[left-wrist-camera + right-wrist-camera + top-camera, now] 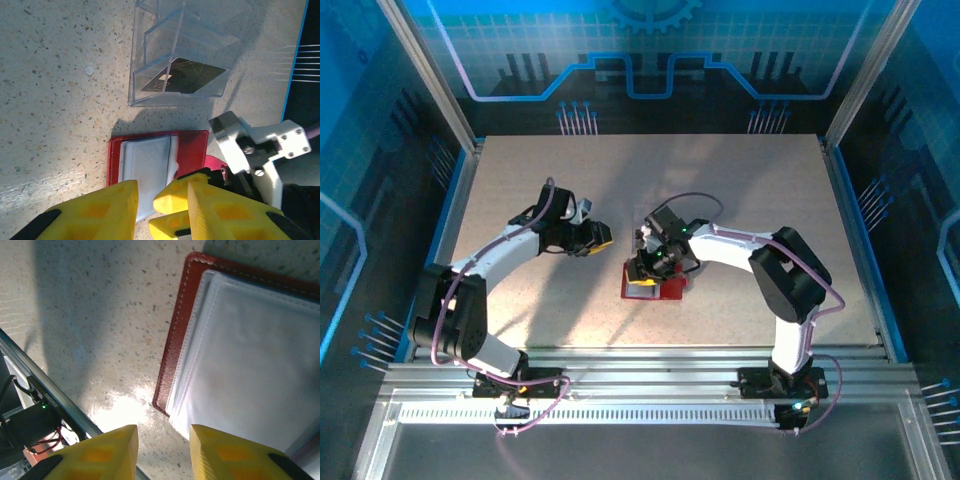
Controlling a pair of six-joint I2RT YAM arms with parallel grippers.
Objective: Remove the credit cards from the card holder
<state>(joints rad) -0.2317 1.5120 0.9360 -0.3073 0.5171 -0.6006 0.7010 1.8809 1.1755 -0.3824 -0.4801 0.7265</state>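
Here, the red card holder point(665, 291) lay open on the desk point(520, 170), pale pockets point(250, 355) up, the right end effector point(162, 440) hovering partly open and empty over its edge, the left end effector point(150, 197) likewise part-open and empty nearby, a dark credit card point(182, 77) resting in a clear tray point(137, 60).

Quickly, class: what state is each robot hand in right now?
The left hand is open, holding nothing.
The right hand is open, holding nothing, at the card holder edge.
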